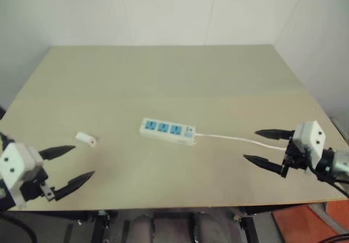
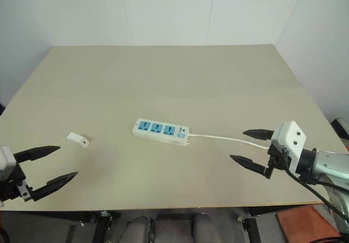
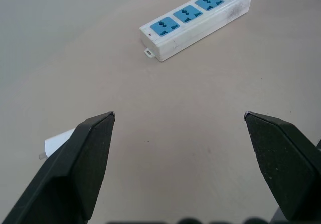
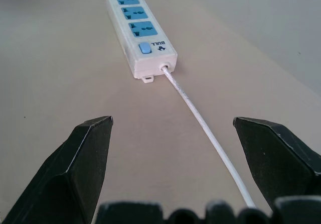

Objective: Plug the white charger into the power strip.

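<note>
The power strip (image 1: pixel 167 131) lies flat in the middle of the table, its three blue socket faces up and its blue switch at the right end. Its thin white cord (image 1: pixel 234 139) runs right toward my right gripper (image 1: pixel 262 146), which hovers open over the cord near the table's right side. The white charger (image 1: pixel 85 139) lies on its side left of the strip. My left gripper (image 1: pixel 76 164) stands open near the front left edge, just short of the charger and holding nothing. In the left wrist view the charger (image 3: pixel 57 142) peeks out beside one finger (image 3: pixel 80 163).
The beige table (image 1: pixel 163 79) stretches bare behind the strip toward white walls. Its front edge (image 1: pixel 174 206) runs close under both grippers. An orange patch of floor (image 1: pixel 305 224) shows at the lower right.
</note>
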### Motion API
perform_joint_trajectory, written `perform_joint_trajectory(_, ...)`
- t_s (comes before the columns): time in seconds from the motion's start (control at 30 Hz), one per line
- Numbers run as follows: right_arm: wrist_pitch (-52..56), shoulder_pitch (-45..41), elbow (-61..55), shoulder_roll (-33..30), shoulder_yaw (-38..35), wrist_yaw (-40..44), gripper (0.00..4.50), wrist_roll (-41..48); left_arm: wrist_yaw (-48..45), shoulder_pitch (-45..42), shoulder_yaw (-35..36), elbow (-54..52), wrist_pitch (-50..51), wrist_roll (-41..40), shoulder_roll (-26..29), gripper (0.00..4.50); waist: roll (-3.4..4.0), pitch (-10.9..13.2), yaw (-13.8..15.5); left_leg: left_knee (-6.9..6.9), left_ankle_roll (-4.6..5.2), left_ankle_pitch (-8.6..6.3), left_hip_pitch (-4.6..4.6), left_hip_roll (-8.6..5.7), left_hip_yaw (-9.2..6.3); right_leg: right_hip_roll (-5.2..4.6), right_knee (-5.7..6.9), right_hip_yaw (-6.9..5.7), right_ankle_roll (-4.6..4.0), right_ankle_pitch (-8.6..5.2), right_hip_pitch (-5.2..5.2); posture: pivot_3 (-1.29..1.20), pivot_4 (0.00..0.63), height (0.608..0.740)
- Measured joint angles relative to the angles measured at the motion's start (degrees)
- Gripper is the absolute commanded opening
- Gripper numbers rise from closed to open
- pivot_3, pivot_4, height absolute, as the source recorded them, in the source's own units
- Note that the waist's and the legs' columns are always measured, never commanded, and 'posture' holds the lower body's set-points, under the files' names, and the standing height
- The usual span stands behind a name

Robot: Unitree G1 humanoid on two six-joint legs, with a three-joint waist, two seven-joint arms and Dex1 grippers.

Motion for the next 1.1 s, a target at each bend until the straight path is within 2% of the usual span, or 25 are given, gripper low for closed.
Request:
perform_joint_trajectory(0.53,0.3,-1.7,0.7,0.3,1.3,0.7,4.49,0.2,0.2,0.5,1.3,-1.2,0.0,-1.7,-0.1,4.5,-0.01,0.0,-0.1,0.0,0.0,0.0,0.04,0.0,0.01,0.01,0.01,0.0,-0.01,0.0,0.02,0.0,0.15,0.74)
perform_joint_trajectory(0.67,0.3,-7.0,2.1,4.7,5.7,0.4,4.49,0.5,0.0,-2.9,-1.3,-0.1,-0.1,-1.8,1.8,4.5,-0.02,0.0,-0.4,0.0,0.0,0.0,0.17,0.01,0.02,0.03,0.02,0.03,-0.02,0.0,0.09,0.0,0.15,0.74)
perform_joint_trajectory(0.9,-6.9,-22.3,18.3,18.2,19.4,-0.5,4.49,-7.0,-0.8,-10.3,-7.6,4.5,-0.3,-1.7,5.5,4.5,-0.02,0.0,-0.9,-0.08,-0.01,0.0,0.3,0.02,0.06,0.07,0.02,0.1,-0.05,0.0,0.12,0.0,0.15,0.74)
perform_joint_trajectory(1.1,-13.4,-28.3,29.4,23.4,25.7,2.7,4.49,-11.5,-1.6,-12.2,-9.1,5.7,-0.3,-1.4,6.0,4.5,0.0,0.0,-0.8,-0.16,-0.01,0.0,0.04,0.02,0.07,0.04,0.0,0.11,-0.06,0.01,-0.14,0.0,0.15,0.74)
